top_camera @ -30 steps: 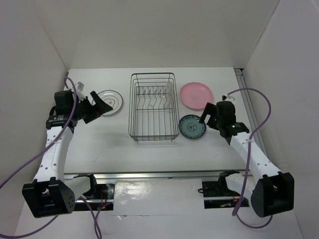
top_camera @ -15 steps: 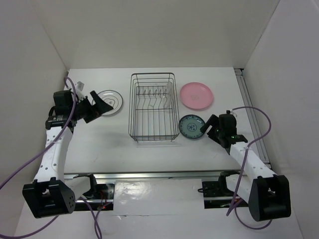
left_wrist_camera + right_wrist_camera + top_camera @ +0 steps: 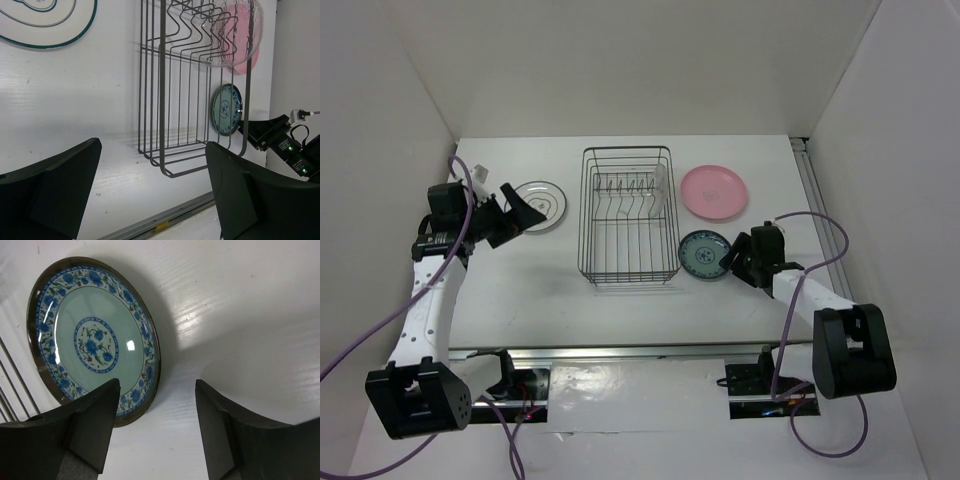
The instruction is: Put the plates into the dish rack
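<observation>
Dish rack: the dish rack [image 3: 626, 215] sits mid-counter, closer to the far edge than to the near edge of the counter [image 3: 520, 290].
Glass plate: the glass plate [image 3: 235, 30] stands on edge among the upright tines, at the rack's right side and far end.
Pink plate: the pink plate [image 3: 714, 191] lies flat to the right of the rack, toward the far-right corner, apart from the rack.
Blue-green plate: the blue-green plate [image 3: 704, 254] lies flat just beside the rack's near-right corner, nearer the near edge than the pink plate.
White ringed plate: the white ringed plate [image 3: 540, 205] lies flat to the left of the rack, toward the far-left corner.
Left fingers: the left fingers [image 3: 50, 200] are spread wide and hold nothing. They are positioned high above the counter.
Right fingers: the right fingers [image 3: 85, 430] are spread wide and hold nothing. They are low at the right rim of the blue-green plate, with that rim in the gap ahead of them. Contact with the plate cannot be determined.
</observation>
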Robot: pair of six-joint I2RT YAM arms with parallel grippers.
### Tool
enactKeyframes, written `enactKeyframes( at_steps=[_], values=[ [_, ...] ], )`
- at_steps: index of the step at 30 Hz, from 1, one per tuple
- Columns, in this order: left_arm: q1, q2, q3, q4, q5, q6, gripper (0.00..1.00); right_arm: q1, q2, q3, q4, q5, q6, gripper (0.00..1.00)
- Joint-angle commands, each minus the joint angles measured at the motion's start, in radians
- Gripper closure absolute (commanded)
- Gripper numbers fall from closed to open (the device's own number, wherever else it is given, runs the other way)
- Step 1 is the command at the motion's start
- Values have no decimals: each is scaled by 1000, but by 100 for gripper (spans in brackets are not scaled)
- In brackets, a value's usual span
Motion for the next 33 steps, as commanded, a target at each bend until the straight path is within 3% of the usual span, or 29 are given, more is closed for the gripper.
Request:
enactKeyframes(
  at_steps=[1,4,14,25,28,30,33],
  values=[
    [5,-14,-4,10,-58,1,1,-6,54,32,91,-5,-25,32],
    [15,18,25,-39,-112,1,1,-6,74,23,123,-5,-25,36],
    [42,37,16,-30,-90,1,1,-6,127,33,134,20,-34,58],
    [42,37,16,-30,-90,1,1,-6,96,55,24,90,-53,77],
    [51,37,16,-30,-90,1,1,-6,87,55,23,101,-62,94],
    [51,37,16,-30,-90,1,1,-6,97,46,23,101,-62,100],
    [51,37,16,-30,-90,1,1,-6,97,46,33,113,-62,100]
  ],
)
